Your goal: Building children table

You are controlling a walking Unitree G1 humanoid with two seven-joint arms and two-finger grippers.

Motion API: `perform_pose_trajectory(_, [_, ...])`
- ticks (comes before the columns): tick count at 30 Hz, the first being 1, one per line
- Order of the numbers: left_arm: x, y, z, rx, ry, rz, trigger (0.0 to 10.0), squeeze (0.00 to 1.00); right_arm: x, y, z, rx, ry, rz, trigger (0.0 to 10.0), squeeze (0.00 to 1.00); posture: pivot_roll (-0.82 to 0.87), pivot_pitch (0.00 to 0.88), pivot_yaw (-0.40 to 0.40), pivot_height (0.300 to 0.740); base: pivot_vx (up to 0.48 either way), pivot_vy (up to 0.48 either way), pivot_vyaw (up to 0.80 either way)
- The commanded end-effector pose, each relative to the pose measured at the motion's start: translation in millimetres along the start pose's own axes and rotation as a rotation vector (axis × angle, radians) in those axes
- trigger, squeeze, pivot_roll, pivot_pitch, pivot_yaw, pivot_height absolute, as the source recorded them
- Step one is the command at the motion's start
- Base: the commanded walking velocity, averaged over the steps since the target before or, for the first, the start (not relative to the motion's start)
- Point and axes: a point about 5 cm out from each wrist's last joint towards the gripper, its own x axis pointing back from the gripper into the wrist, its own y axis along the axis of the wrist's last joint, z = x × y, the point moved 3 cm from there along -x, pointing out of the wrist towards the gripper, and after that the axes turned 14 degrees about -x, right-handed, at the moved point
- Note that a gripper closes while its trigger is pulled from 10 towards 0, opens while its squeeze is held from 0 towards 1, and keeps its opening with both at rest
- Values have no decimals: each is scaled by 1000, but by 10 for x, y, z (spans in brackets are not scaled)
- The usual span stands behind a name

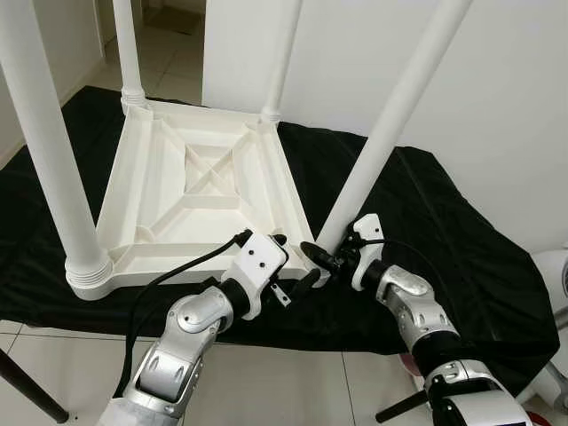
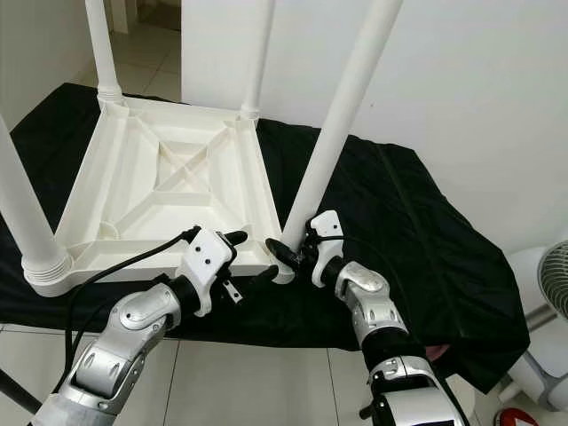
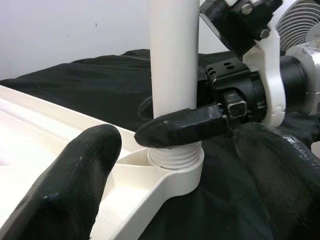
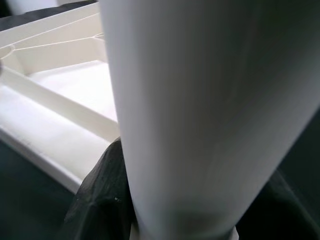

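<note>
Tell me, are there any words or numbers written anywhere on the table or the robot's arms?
None can be read. The white table top, its legs, the black cloth, the left gripper and the right gripper all show no print, label or number.

One white tabletop, upside down. Four white legs: near-left leg, far-left leg, far-right leg, near-right leg. One black cloth underneath. Two grippers: left gripper, right gripper. One fan at the right edge.
</note>
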Motion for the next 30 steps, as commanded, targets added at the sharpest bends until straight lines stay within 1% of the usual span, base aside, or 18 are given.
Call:
perform_pose_trajectory(1, [-16, 11, -21, 6, 1, -3, 10000, 0, 86, -186, -116, 37, -117, 71, 0, 0, 85, 0, -180, 740, 0, 0, 0])
perform_pose_trajectory(3, [-12, 6, -19, 6, 0, -1, 10000, 0, 85, -145, -112, 46, -175, 22, 0, 0, 78, 0, -176, 740, 0, 0, 0])
perform_pose_trajectory(4, [-12, 6, -19, 6, 0, -1, 10000, 0, 85, -145, -112, 46, -175, 22, 0, 0, 78, 0, -176, 740, 0, 0, 0])
perform_pose_trajectory(7, [-4, -4, 7, 3, 1, 2, 10000, 0, 106, -104, -99, -29, -304, -60, 0, 0, 75, 0, -178, 740, 0, 0, 0])
perform_pose_trajectory(8, [-4, -4, 7, 3, 1, 2, 10000, 0, 106, -104, -99, -29, -304, -60, 0, 0, 75, 0, -178, 740, 0, 0, 0])
perform_pose_trajectory(9, [-3, -6, 16, 2, 3, 2, 10000, 0, 119, -101, -98, -50, -338, -78, 0, 0, 75, 0, -178, 740, 0, 0, 0])
perform_pose_trajectory(11, [0, -11, 52, 1, 10, 3, 10000, 0, 154, -119, -33, -69, -439, -119, 0, 0, 70, 0, -174, 740, 0, 0, 0])
perform_pose_trajectory(13, [2, -16, 70, 0, 15, 5, 10000, 0, 185, -141, 16, -85, -515, -141, 0, 0, 70, 0, -174, 740, 0, 0, 0])
perform_pose_trajectory(14, [2, -16, 70, 0, 15, 5, 10000, 0, 185, -141, 16, -85, -515, -141, 0, 0, 70, 0, -174, 740, 0, 0, 0])
perform_pose_trajectory(15, [1, -20, 78, -4, 17, 8, 10000, 0, 215, -149, 19, -84, -576, -149, 0, 0, 70, 0, -174, 740, 0, 0, 0])
perform_pose_trajectory(16, [1, -20, 78, -4, 17, 8, 10000, 0, 215, -149, 19, -84, -576, -149, 0, 0, 70, 0, -174, 740, 0, 0, 0])
perform_pose_trajectory(17, [3, -21, 82, -10, 18, 11, 10000, 0, 230, -138, 42, -88, -614, -161, 0, 0, 70, 0, -174, 740, 0, 0, 0])
perform_pose_trajectory(19, [5, -22, 85, -15, 19, 13, 10000, 0, 240, -128, 58, -91, -638, -170, 0, 0, 70, 0, -174, 740, 0, 0, 0])
perform_pose_trajectory(21, [5, -22, 85, -15, 19, 13, 10000, 0, 240, -128, 58, -91, -638, -170, 0, 0, 70, 0, -174, 740, 0, 0, 0])
perform_pose_trajectory(22, [37, -18, 97, -8, 35, 13, 10000, 0, 227, -52, 145, -87, -603, -209, 3529, 0, 69, 0, -188, 740, 0, 0, 0])
perform_pose_trajectory(26, [47, -17, 102, -4, 42, 12, 10000, 0, 223, -35, 167, -89, -586, -218, 3529, 0, 69, 0, -188, 740, 0, 0, 0])
perform_pose_trajectory(27, [53, -18, 111, -4, 47, 13, 10000, 0, 238, -19, 156, -87, -585, -219, 10000, 1000, 70, 0, -192, 740, 0, 0, 0])
perform_pose_trajectory(30, [55, -21, 132, -9, 51, 13, 10000, 0, 282, 25, 92, -78, -585, -221, 10000, 1000, 73, 0, -196, 740, 0, 0, 0])
